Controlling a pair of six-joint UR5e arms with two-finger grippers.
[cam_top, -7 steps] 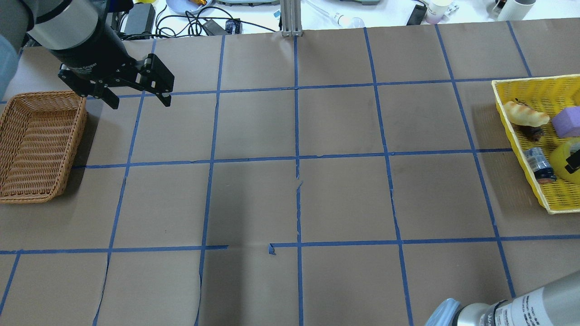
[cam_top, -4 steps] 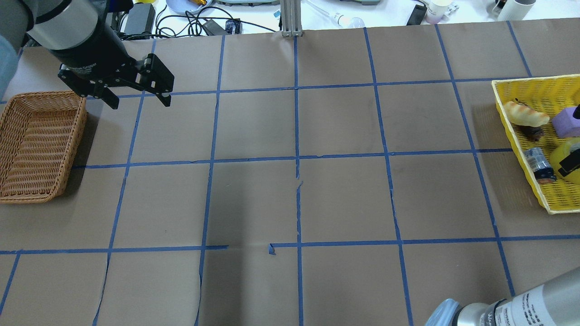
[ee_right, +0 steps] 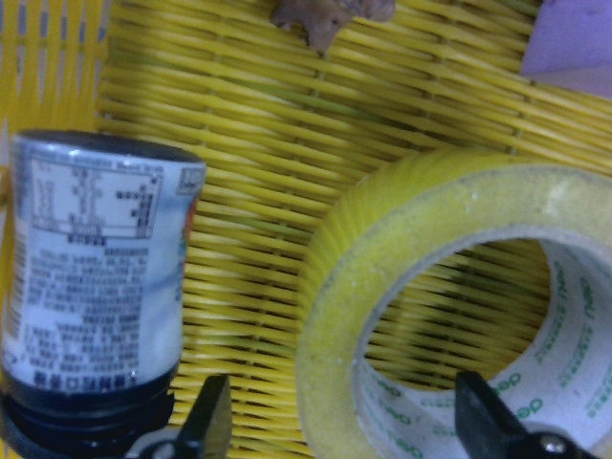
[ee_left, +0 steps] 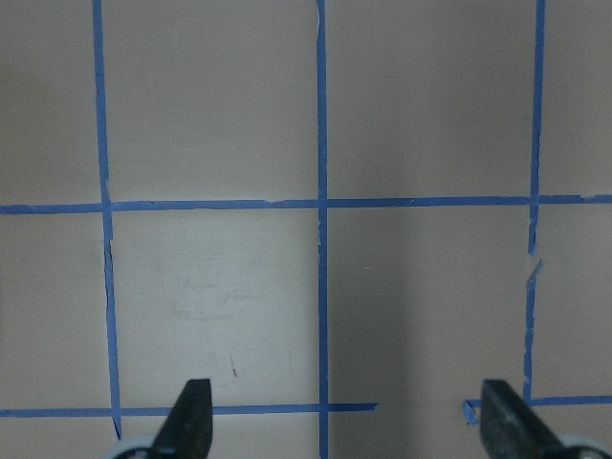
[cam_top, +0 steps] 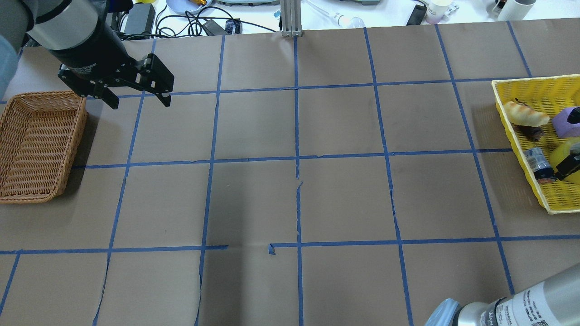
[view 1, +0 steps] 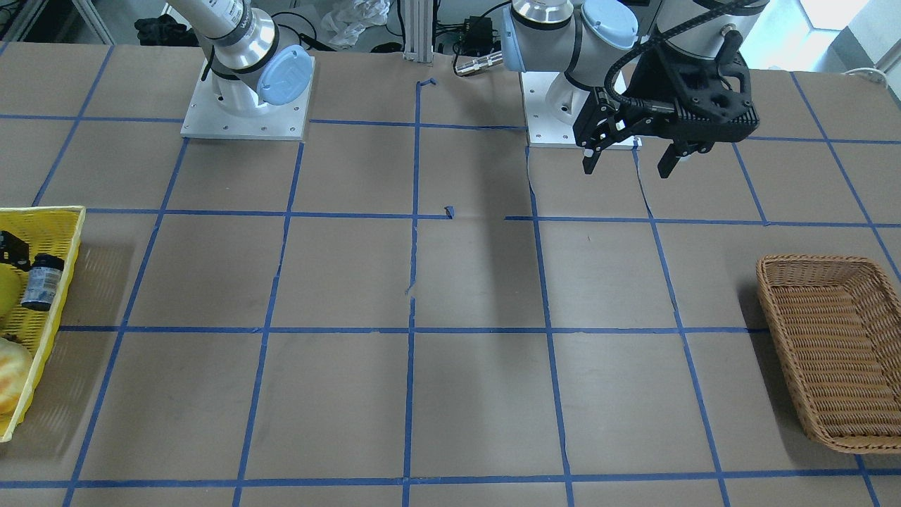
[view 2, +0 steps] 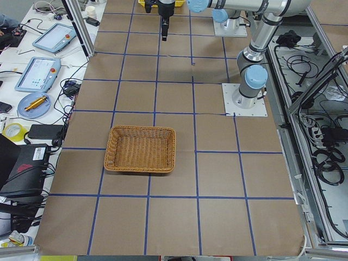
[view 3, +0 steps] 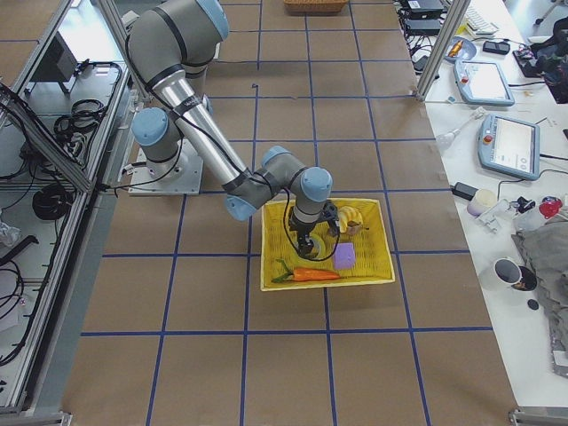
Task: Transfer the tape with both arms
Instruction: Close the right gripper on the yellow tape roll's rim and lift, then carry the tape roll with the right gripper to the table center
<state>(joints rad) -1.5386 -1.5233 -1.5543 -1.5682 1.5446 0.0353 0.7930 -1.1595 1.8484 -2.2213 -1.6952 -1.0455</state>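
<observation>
Right gripper (ee_right: pixel 344 435) hangs low in the yellow basket (ee_right: pixel 239 124), jaws spread wide, one finger outside the tape (ee_right: pixel 382 239) and one inside its core, not closed on it. That roll lies flat beside a labelled bottle (ee_right: pixel 96 277). Left gripper (cam_top: pixel 138 100) hovers wide open and empty near the wicker basket (cam_top: pixel 27 149).

— Where is the tape (ee_right: pixel 421 206)?
— In the plastic basket (view 3: pixel 377 253), just beside the bottle (ee_right: pixel 91 268), at the surface's (cam_top: pixel 344 199) right end.
— And the wicker basket (cam_top: pixel 41 145)?
— At the left end.
</observation>
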